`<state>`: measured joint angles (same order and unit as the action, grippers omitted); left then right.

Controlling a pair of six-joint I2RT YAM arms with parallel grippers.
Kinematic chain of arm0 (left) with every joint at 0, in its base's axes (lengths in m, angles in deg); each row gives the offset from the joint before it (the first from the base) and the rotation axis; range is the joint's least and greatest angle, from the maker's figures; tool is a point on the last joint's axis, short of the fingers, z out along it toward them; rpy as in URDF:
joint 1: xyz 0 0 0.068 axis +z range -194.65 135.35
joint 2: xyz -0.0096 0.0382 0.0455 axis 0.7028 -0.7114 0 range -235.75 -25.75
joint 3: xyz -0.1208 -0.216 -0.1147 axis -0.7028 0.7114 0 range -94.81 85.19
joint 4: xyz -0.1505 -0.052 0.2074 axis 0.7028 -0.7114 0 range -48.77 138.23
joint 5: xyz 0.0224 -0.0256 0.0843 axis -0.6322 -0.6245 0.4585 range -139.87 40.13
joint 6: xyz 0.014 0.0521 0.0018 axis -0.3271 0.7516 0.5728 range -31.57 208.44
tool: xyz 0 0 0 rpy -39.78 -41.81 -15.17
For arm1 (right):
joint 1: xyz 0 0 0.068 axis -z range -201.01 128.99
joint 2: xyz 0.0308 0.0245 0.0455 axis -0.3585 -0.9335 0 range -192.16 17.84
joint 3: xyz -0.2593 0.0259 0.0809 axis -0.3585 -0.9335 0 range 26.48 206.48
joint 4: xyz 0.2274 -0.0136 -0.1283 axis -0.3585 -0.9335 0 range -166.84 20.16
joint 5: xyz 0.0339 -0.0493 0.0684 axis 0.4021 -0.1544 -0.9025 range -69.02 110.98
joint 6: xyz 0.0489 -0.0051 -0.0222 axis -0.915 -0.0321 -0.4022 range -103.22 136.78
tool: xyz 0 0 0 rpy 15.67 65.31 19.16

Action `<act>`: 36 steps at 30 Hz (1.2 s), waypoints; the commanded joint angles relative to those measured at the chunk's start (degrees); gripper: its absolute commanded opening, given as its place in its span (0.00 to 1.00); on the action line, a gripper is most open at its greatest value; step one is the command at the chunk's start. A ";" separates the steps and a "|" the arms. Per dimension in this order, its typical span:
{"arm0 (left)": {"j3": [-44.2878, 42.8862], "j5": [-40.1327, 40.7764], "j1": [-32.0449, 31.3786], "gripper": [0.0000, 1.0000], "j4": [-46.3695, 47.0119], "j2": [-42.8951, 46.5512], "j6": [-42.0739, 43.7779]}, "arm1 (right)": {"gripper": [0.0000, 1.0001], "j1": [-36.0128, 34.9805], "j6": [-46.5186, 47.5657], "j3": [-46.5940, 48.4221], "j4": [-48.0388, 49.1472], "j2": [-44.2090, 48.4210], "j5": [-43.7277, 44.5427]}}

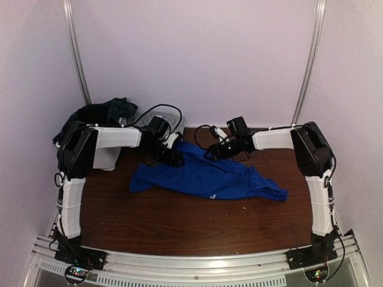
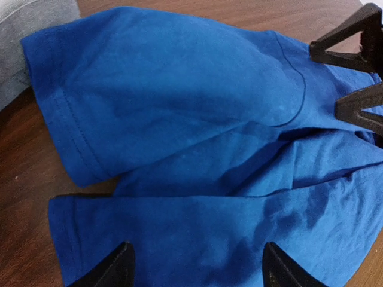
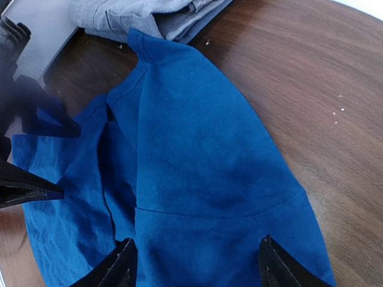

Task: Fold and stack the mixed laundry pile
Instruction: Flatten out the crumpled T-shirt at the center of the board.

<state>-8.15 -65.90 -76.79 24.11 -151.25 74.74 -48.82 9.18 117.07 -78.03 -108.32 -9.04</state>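
- Across the middle of the desk [image 1: 179,227], the blue T-shirt [image 1: 206,176] is lying crumpled in a long strip, running from left of centre toward the right edge.
- Left arm [image 1: 116,137] is reaching inward from its base, with the upper link upright and the forearm level, pointing right. Left end effector [image 1: 172,156] is hanging over the shirt's far-left part.
- Right arm [image 1: 272,139] is mirroring it, forearm level and pointing left. Right end effector [image 1: 214,153] is sitting over the shirt's far edge, near the left one, and the two are facing each other.
- Left wrist view: the left jaws are standing wide apart above a folded sleeve, with cloth lying under them and nothing pinched between them.
- Right wrist view: the right jaws are also standing wide apart, over a smooth blue panel, gripping nothing.
- Left wrist view is also showing the right unit's fingers [image 2: 328,51] low at the shirt. Cannot tell whether they are touching cloth.
- Dark green garment [image 1: 105,112] is sitting heaped at the far-left corner behind the left arm.
- Grey garment [image 3: 149,15] is lying just beside the shirt's far tip.
- Small pale mark [image 1: 212,195] is showing on the shirt near its front edge, too small to read.
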 commanded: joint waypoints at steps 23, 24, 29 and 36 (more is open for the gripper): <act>26.93 4.05 -1.72 0.00 3.96 26.56 1.15 | 0.00 4.50 -3.44 -14.36 1.05 12.21 5.28; 28.09 5.89 -1.34 0.08 4.79 27.24 -0.18 | 0.00 4.52 -3.36 -15.27 1.17 12.77 4.85; 23.68 5.90 1.53 0.61 9.37 23.58 -4.07 | 0.00 4.53 -3.05 -16.97 1.07 13.53 2.65; 3.17 5.74 1.55 0.69 3.27 5.61 -0.72 | 0.00 4.62 -3.63 -17.52 1.25 14.64 3.26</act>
<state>2.62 -60.13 -75.22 27.39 -138.98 72.69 -44.23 6.23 100.34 -77.94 -95.84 -5.50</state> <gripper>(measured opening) 0.666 0.009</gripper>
